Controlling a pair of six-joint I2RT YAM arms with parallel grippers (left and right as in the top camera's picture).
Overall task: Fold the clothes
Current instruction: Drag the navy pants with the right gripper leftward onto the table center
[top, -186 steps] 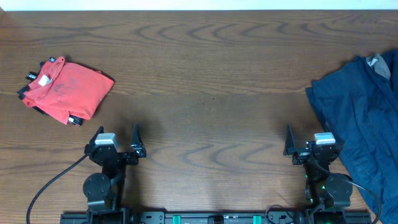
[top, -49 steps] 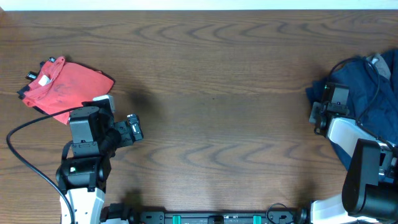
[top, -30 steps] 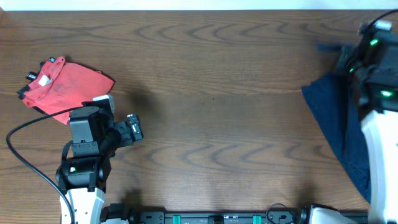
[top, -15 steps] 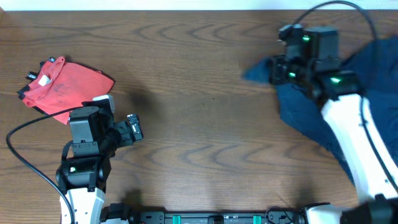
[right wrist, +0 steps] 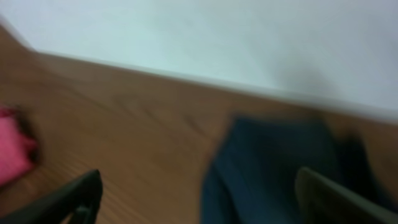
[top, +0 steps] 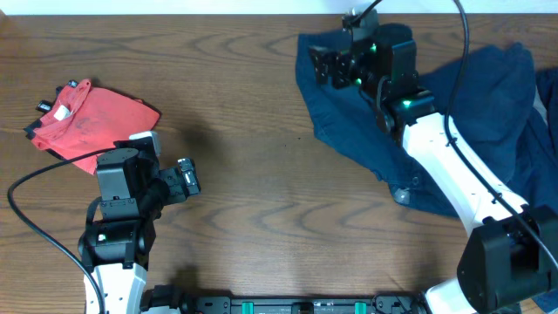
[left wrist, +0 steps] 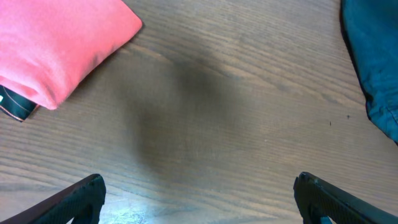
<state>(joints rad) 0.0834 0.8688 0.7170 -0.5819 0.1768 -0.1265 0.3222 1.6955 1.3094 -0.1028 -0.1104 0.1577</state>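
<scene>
A large wrinkled navy-blue garment (top: 340, 122) lies stretched from the far middle of the table to the right edge, where more navy cloth (top: 510, 96) is bunched. My right gripper (top: 324, 68) hovers over its far left corner. In the blurred right wrist view its fingers (right wrist: 196, 199) stand wide apart, open, with the navy cloth (right wrist: 280, 162) below them. My left gripper (top: 187, 179) is open and empty over bare wood (left wrist: 199, 199). The navy cloth's edge shows at the right of the left wrist view (left wrist: 373, 62).
A folded red garment (top: 96, 122) lies at the far left, beside my left gripper; it also shows in the left wrist view (left wrist: 56, 43). The wooden table (top: 261, 218) ends at a white far edge close behind my right gripper.
My right arm swung from the right side to the far middle, pulling the navy garment leftward and spreading it out. The left arm has stayed still for the last 1.6 seconds.
</scene>
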